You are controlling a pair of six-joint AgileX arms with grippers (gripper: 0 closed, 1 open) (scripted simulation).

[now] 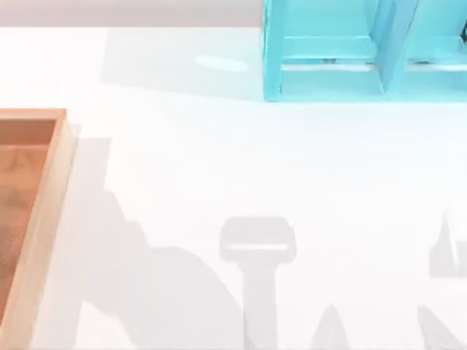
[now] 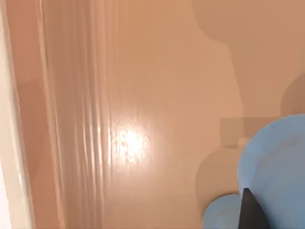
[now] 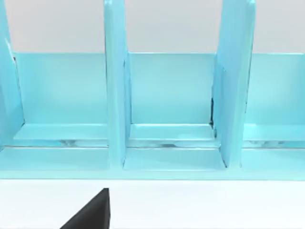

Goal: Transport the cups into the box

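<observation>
Left pincer (image 2: 248,210) over box (image 2: 143,95), carrying cup (image 2: 276,162); grip state unclear. Lower gently beside second cup (image 2: 220,213), release upright.

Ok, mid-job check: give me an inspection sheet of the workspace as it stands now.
Surface: white table, with arm shadows falling on its near part.
Job's things: wooden box at the table's left edge; the left wrist view looks down on its orange-brown floor, with a blue cup close under the camera and a second blue shape beside it.
Clutter: nothing seen.
Grippers: left gripper, one dark finger against the cup, grip cannot be judged; right gripper, one dark finger above the table, facing the shelf.
Cables: nothing seen.
Surroundings: turquoise shelf unit at the far right.
</observation>
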